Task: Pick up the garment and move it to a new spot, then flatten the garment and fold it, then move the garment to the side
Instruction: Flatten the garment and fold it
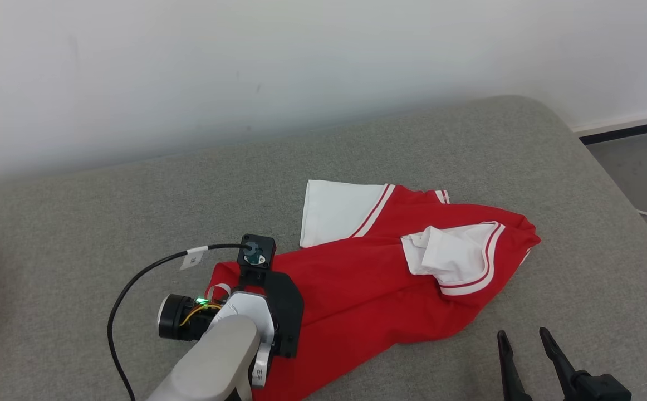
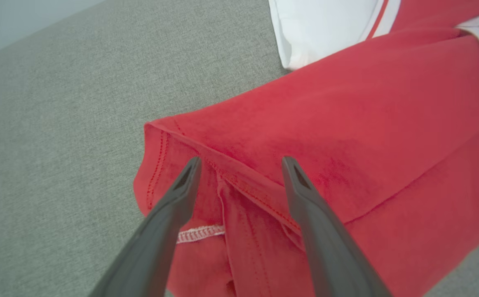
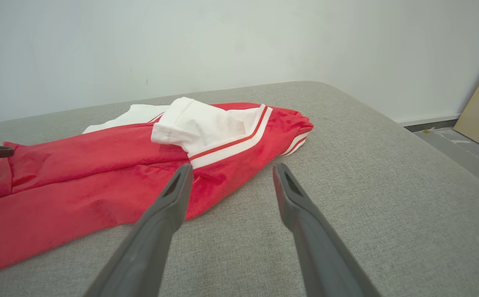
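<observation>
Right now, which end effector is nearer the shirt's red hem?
Left. The left end effector is open right over the red hem; the right end effector is open over grey cushion, off the shirt.

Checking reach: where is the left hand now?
In the head view's lower left-centre, the left hand, open, is at the hemmed left corner of the red garment.

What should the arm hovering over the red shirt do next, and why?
Probably lower the left tool a little and close it on the stitched hem of the red garment. Its jaws stand open over that folded edge, holding nothing, and the garment lies crumpled on the grey cushion, not yet picked up.
</observation>
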### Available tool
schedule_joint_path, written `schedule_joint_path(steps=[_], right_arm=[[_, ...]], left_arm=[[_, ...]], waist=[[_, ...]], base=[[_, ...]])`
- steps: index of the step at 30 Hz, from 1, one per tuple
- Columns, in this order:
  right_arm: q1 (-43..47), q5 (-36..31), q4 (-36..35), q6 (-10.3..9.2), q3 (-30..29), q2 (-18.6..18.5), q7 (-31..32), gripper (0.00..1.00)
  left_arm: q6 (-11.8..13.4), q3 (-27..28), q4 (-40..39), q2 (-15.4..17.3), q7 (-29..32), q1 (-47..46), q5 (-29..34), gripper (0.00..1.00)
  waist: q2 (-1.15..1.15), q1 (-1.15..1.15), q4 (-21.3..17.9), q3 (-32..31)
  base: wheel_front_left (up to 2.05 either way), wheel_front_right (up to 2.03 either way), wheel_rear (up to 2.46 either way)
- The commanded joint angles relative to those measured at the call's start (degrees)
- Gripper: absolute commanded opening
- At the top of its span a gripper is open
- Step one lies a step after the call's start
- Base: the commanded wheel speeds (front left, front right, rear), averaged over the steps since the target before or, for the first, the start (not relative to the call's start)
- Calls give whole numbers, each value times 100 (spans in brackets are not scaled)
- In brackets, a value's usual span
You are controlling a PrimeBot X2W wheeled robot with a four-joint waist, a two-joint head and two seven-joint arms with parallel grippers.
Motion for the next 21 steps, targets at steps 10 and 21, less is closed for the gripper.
schedule_joint_path(steps=[10,21], right_arm=[[-165,137,152,5,54,4,-103,100],[-233,194,228,5,54,5,-151,100]], left_arm=[[629,-155,39,13,1068,-355,-369,100],[615,-525,121,38,1381,-554,-224,100]], waist=[[0,0,-128,160],[0,0,-102,211]], base=[[0,0,0],[0,0,0]])
